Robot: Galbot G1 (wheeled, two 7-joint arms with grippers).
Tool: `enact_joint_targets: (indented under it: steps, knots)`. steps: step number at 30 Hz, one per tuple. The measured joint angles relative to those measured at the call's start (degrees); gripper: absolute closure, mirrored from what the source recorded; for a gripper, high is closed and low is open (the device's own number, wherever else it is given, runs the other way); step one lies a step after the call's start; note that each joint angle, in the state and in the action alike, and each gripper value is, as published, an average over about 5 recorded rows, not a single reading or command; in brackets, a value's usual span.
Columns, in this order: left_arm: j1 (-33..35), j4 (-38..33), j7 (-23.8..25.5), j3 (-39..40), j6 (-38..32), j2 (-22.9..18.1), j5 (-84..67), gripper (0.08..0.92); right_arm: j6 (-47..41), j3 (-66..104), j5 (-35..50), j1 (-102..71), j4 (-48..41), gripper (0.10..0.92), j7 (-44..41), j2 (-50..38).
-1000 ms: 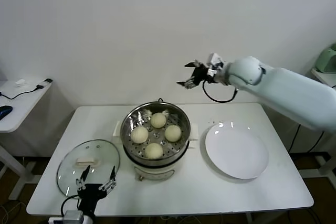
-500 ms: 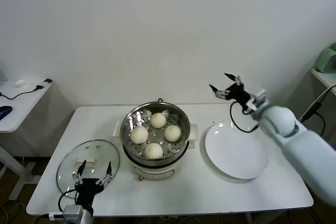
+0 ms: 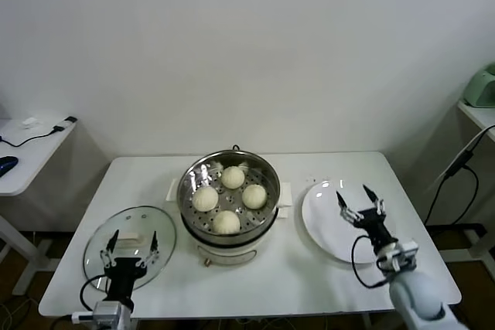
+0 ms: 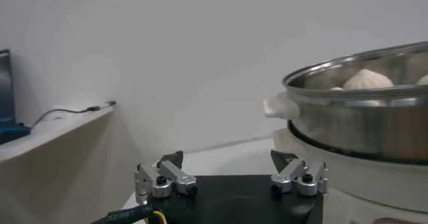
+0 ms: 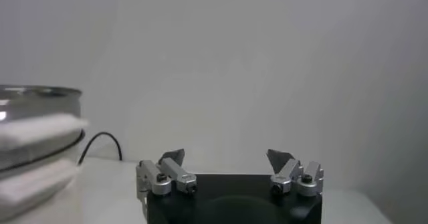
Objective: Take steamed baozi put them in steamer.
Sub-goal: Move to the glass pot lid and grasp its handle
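Observation:
Several cream-white baozi [image 3: 230, 199] lie in the round steel steamer [image 3: 190, 177] at the table's middle. Baozi tops show over the rim in the left wrist view [image 4: 366, 79]. My right gripper [image 3: 358, 203] is open and empty, low over the white plate [image 3: 329, 229] at the right. My left gripper [image 3: 132, 240] is open and empty, low at the front left over the glass lid [image 3: 104, 241]. In the right wrist view the right gripper [image 5: 226, 156] shows spread fingers with nothing between them. In the left wrist view the left gripper [image 4: 227, 157] shows the same.
The steamer's cream base [image 4: 374, 176] and side handle [image 4: 277, 106] stand close beside the left gripper. A side table [image 3: 23, 152] with cables is at the far left. A black cable [image 3: 452, 171] hangs at the right.
My right arm has swung from high behind the steamer down and to the right, ending low over the plate. The left gripper has moved slightly forward over the glass lid.

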Motion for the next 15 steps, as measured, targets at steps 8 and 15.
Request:
enact_joint_targets:
  steps: [8,15]
  knots:
    - [-1.03,4.29,-7.03,-1.63,-3.88,2.72,13.71,0.177,2.55,2.46,-2.64,-4.79,0.74,0.203,0.98,6.33]
    - [-1.26,11.0,-14.43,-2.32,-4.83,5.84,33.89,0.177,2.57,3.47,-4.15,-6.11,0.94,0.203,1.65,8.58]
